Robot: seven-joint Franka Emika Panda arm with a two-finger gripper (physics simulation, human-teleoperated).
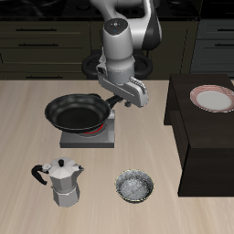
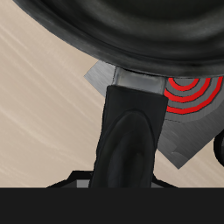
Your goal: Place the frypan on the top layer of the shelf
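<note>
The hand [image 1: 122, 94] is closing around the long black handle of the frypan [image 1: 77, 111], gripping it near its outer end, with the arm standing tall above it. The frypan is sitting over the grey burner plate [image 1: 90, 137] with red rings, its bowl overhanging the plate's edge; whether it is touching the plate cannot be told. In the wrist view the handle [image 2: 129, 131] is running straight toward the pan's dark rim, with the red rings [image 2: 194, 94] showing beside it. The shelf [image 1: 196, 128] is standing at the bench [image 1: 27, 201] side, carrying a red-rimmed plate [image 1: 212, 98] on top. Nearer the bench's front edge, a moka pot [image 1: 62, 183] and a small speckled bowl [image 1: 134, 186] are resting apart.
</note>
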